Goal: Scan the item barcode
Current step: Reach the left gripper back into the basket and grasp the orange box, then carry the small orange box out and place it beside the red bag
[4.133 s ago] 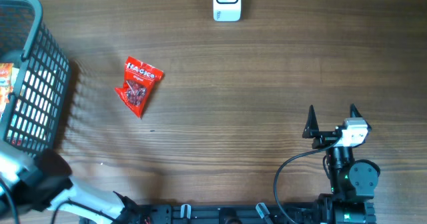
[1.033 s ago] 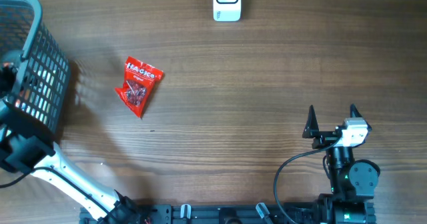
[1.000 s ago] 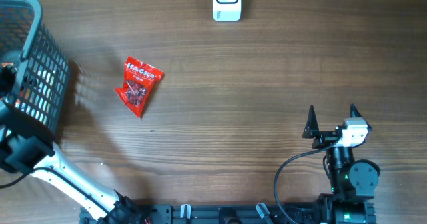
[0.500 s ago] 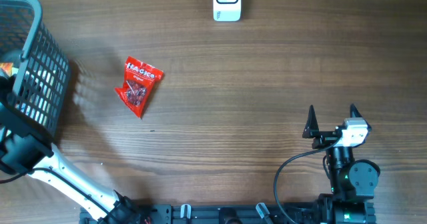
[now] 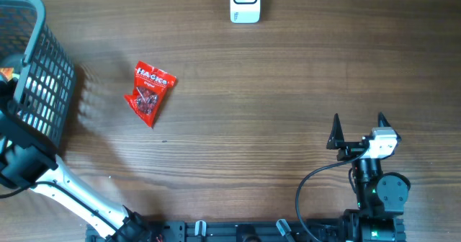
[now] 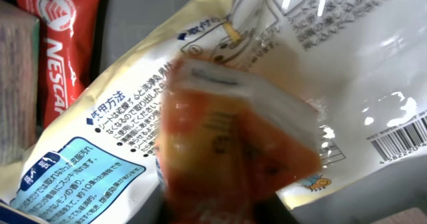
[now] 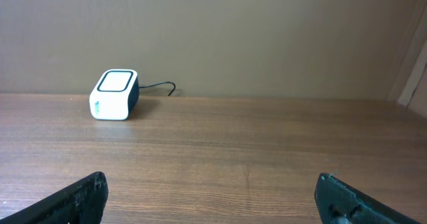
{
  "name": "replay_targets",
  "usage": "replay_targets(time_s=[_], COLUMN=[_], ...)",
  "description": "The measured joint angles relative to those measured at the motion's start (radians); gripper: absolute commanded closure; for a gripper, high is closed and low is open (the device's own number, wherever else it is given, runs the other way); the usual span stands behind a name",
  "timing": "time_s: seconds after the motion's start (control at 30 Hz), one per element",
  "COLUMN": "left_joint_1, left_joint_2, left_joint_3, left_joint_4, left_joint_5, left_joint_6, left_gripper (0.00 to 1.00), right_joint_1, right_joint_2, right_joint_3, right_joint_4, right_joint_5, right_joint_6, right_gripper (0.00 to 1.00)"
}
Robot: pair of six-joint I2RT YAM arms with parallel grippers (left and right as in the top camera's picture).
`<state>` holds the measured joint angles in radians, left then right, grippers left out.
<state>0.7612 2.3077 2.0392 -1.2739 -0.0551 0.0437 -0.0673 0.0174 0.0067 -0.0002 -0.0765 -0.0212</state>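
Left tool (image 6: 225,209) was down in the basket (image 5: 43,91), clenched on a blurry orange packet (image 6: 233,137) right at its cam. A white bag (image 6: 347,71) lay just behind the packet, w/ a red Nescafe pack (image 6: 63,37) off to the left. Right tool (image 5: 358,123) was released, jaws wide. The scanner (image 7: 114,95) sat well ahead of it, left side, on the counter (image 5: 288,91).

A red snack packet (image 5: 149,93) lies left of centre on a wooden table (image 5: 288,91), beside a dark mesh basket (image 5: 43,91) into which the left arm (image 5: 79,202) reaches. A white scanner (image 5: 245,2) sits at the far edge; the right gripper (image 5: 358,130) rests near right, fingers spread.
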Motion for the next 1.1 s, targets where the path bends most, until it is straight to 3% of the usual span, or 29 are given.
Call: replay_targets(time_s=[0.37,0.63,0.9,1.1], left_joint_1=[-0.001,-0.001,-0.001,-0.008], left_joint_2=[-0.024,-0.204,-0.452,-0.562], left_joint_3=[0.000,0.002,0.013,0.014], left_joint_4=[-0.001,0.007,0.043,0.012], left_joint_5=[0.000,0.023,0.297,0.539], left_joint_6=[-0.012,-0.054,-0.080,-0.173], left_gripper=[0.96,0.96,0.96,0.96], right_joint_1=[0.000,0.000,0.000,0.000], right_joint_2=[0.000,0.000,0.000,0.000], right_joint_3=[0.000,0.000,0.000,0.000], right_joint_4=[0.000,0.000,0.000,0.000], right_joint_5=[0.000,0.000,0.000,0.000], right_joint_6=[0.000,0.000,0.000,0.000], right_gripper=[0.00,0.00,0.00,0.00])
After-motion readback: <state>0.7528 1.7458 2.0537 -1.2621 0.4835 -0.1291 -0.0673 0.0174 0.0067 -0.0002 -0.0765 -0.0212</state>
